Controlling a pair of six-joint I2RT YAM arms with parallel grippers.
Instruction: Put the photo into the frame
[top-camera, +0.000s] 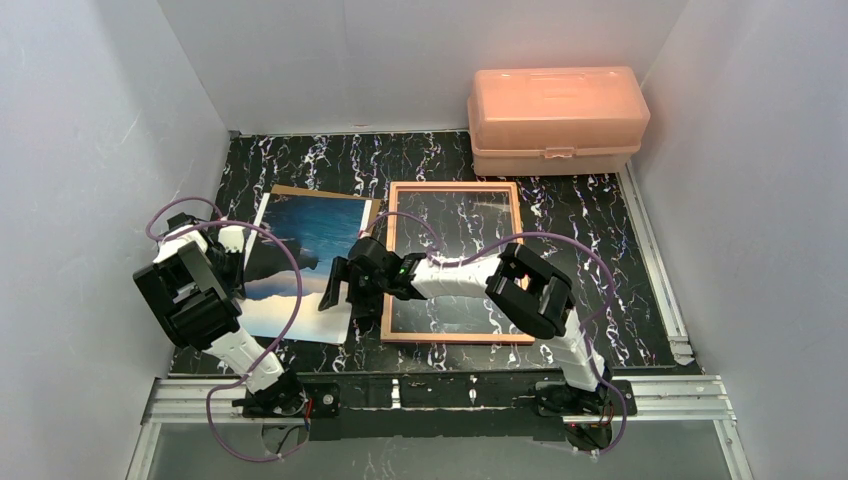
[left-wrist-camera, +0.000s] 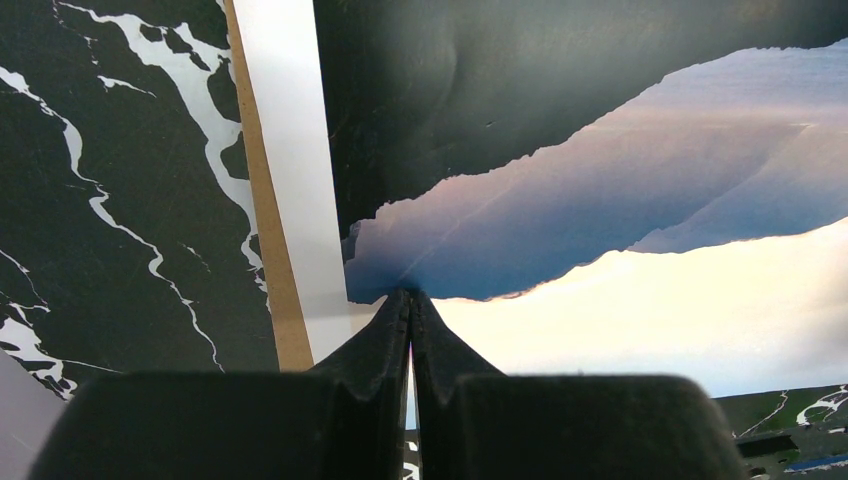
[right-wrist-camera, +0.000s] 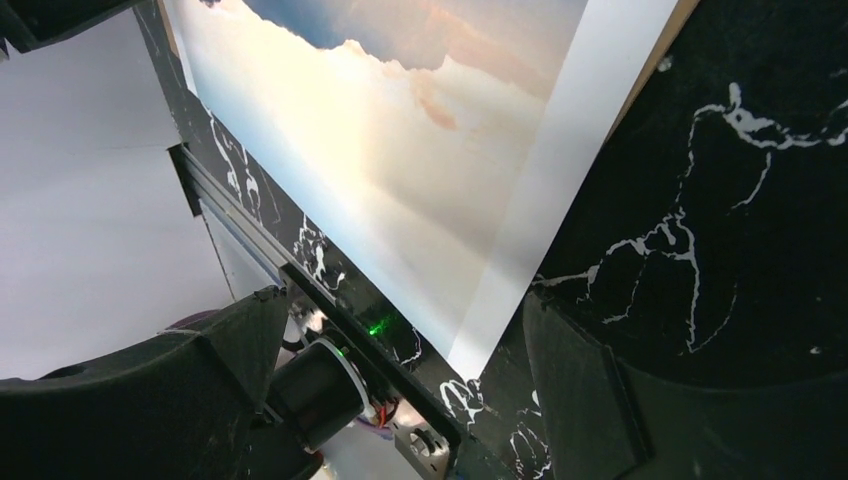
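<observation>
The step in hand seems to be the pick-up of the photo (top-camera: 300, 260); it is not yet in the frame (top-camera: 455, 186).

Nearest to the arm bases, the right end effector (right-wrist-camera: 405, 298) stands with its jaws spread wide and holds nothing. In the right wrist view the near right corner of the photo lies between its two fingers (right-wrist-camera: 580, 400), above the marbled surface (top-camera: 600, 260). Whether a finger touches the paper I cannot tell.

A little farther, at the left side of the photo, the left end effector (left-wrist-camera: 410, 300) is fully closed. Its tips meet just where the white border joins the picture. Nothing shows between them, so I judge that it presses on the print or only hovers there, not that it grips it.

The photo lies picture side up on a brown backing board (top-camera: 318, 191), which shows as a thin strip along its left and far edges. Just beside it, to the right, the frame lies flat, and the marble is seen through its pane. Behind all, a peach box (top-camera: 555, 115) stands against the back wall.

The next move probably asks the right end effector to close on that corner. The print is thin and flat, so one finger must go under the edge. After this the left one should let it free, so the photo can go to the frame and be lined up with its opening.
</observation>
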